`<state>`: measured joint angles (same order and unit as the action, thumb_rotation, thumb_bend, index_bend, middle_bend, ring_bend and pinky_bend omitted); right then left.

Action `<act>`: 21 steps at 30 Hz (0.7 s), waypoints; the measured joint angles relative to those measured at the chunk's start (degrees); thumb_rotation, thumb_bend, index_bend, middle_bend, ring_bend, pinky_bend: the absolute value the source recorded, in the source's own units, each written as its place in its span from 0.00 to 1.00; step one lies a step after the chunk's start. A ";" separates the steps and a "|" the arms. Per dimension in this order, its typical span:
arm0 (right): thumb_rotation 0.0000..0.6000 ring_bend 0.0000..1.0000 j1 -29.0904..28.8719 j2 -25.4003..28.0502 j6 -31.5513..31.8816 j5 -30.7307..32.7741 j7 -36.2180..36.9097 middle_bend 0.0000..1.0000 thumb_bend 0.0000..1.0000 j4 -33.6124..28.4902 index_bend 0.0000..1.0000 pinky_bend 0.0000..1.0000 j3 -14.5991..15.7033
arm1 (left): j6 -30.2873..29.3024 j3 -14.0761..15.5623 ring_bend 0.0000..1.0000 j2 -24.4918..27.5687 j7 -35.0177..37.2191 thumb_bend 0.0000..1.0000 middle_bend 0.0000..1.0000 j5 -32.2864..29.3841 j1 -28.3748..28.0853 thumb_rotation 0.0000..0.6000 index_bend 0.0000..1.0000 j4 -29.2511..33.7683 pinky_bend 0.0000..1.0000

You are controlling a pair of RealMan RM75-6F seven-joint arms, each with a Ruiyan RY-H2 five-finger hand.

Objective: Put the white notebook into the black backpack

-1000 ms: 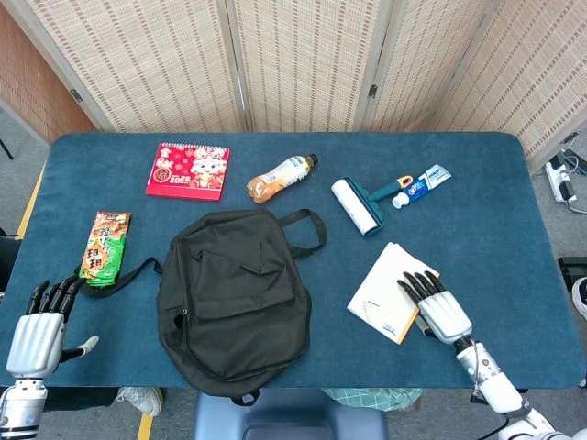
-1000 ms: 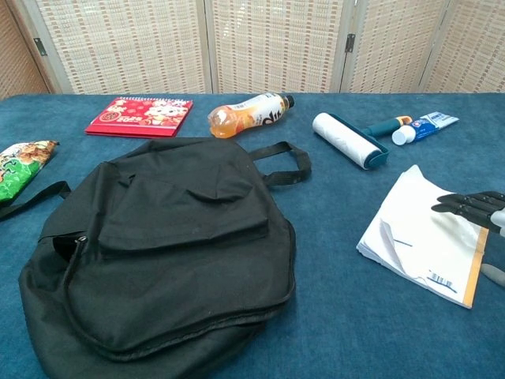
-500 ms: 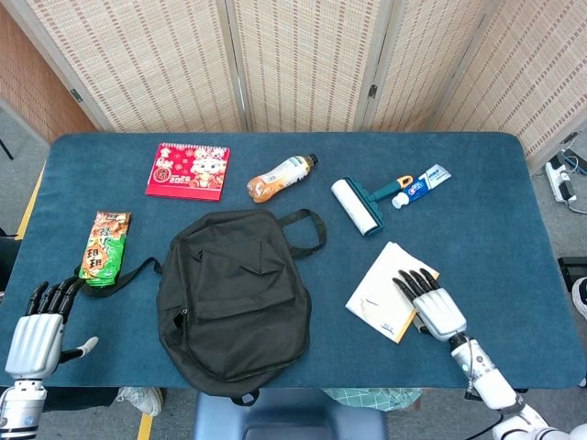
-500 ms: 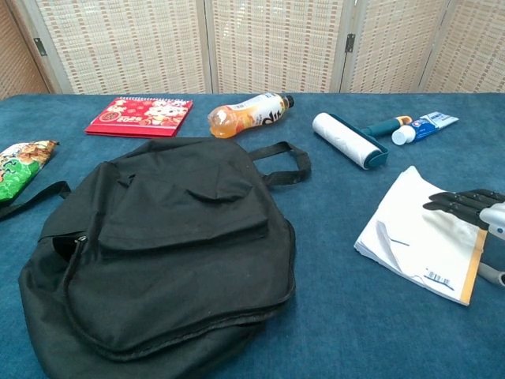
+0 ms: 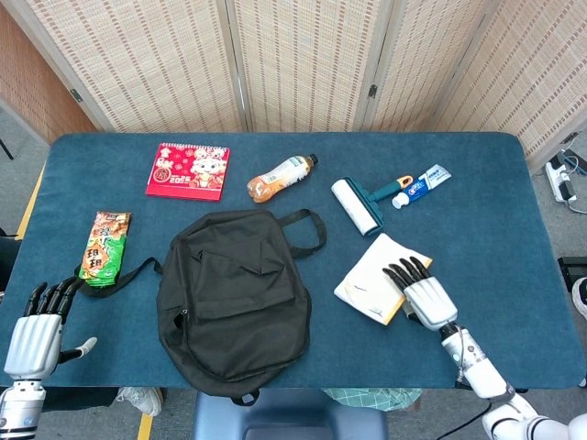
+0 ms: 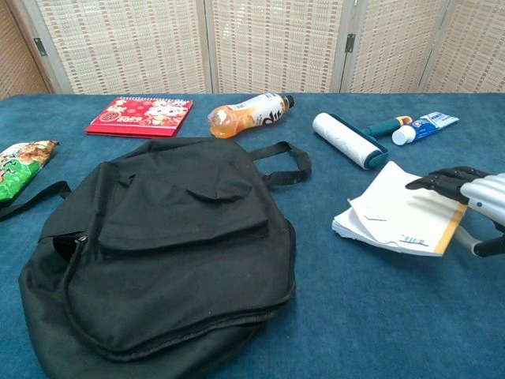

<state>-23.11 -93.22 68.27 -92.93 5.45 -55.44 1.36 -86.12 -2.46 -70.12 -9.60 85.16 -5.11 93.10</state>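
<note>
The white notebook (image 5: pixel 370 280) (image 6: pixel 387 217) lies right of the black backpack (image 5: pixel 234 298) (image 6: pixel 166 245), its right edge raised off the blue table. My right hand (image 5: pixel 424 295) (image 6: pixel 473 196) grips that edge, fingers spread on the cover and thumb below it. The backpack lies flat at the table's front centre with its zipper closed, handle pointing to the back. My left hand (image 5: pixel 35 328) hovers at the front left corner with its fingers straight and apart, holding nothing; only the head view shows it.
A lint roller (image 5: pixel 358 205) (image 6: pixel 347 140) and a toothpaste tube (image 5: pixel 422 183) lie just behind the notebook. A drink bottle (image 5: pixel 280 177), a red calendar (image 5: pixel 188 170) and a green snack bag (image 5: pixel 105 246) lie at the back and left. A backpack strap (image 5: pixel 128 273) reaches toward the snack bag.
My right hand has moved left and back toward the lint roller, taking the notebook with it. The notebook's right edge now stands off the table. The left hand has stayed still.
</note>
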 measured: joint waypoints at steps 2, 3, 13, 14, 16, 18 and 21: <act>1.00 0.03 -0.49 0.05 0.25 0.06 -0.12 0.15 0.66 -0.60 0.13 0.03 -0.52 | 0.04 -0.04 0.17 0.03 -0.08 0.07 0.15 -0.03 -0.03 1.00 0.14 0.04 0.11; 1.00 0.03 -0.65 0.08 0.36 0.07 -0.21 0.15 0.66 -0.89 0.13 0.03 -0.69 | 0.06 -0.06 0.17 0.05 -0.13 0.07 0.15 -0.04 -0.05 1.00 0.14 0.08 0.11; 1.00 0.03 -2.14 -0.33 0.10 0.81 -2.21 0.11 0.58 -3.78 0.12 0.03 -1.78 | 0.75 -0.07 0.17 -0.12 -0.77 0.07 0.15 -0.45 -0.29 1.00 0.14 0.39 0.11; 1.00 0.03 -2.18 -0.47 0.03 0.91 -2.37 0.11 0.57 -3.73 0.11 0.03 -1.83 | 0.85 -0.10 0.17 -0.10 -0.80 0.07 0.15 -0.54 -0.33 1.00 0.14 0.41 0.11; 1.00 0.03 -2.35 -0.91 -0.19 1.22 -2.66 0.11 0.55 -3.63 0.11 0.03 -1.99 | 0.96 -0.17 0.17 -0.08 -0.84 0.07 0.15 -0.63 -0.41 1.00 0.14 0.46 0.11; 1.00 0.03 -2.51 -1.32 -0.24 1.49 -2.67 0.11 0.55 -3.64 0.11 0.04 -2.26 | 1.01 -0.22 0.17 -0.08 -0.92 0.07 0.15 -0.61 -0.50 1.00 0.14 0.50 0.11; 1.00 0.03 -2.85 -2.07 -0.11 1.87 -2.91 0.11 0.54 -3.54 0.11 0.10 -2.87 | 1.07 -0.21 0.17 -0.06 -0.95 0.07 0.15 -0.57 -0.56 1.00 0.14 0.57 0.11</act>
<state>-25.96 -95.28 68.16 -91.06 2.53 -58.97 -1.50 -85.05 -2.67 -70.18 -10.55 84.59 -5.67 93.67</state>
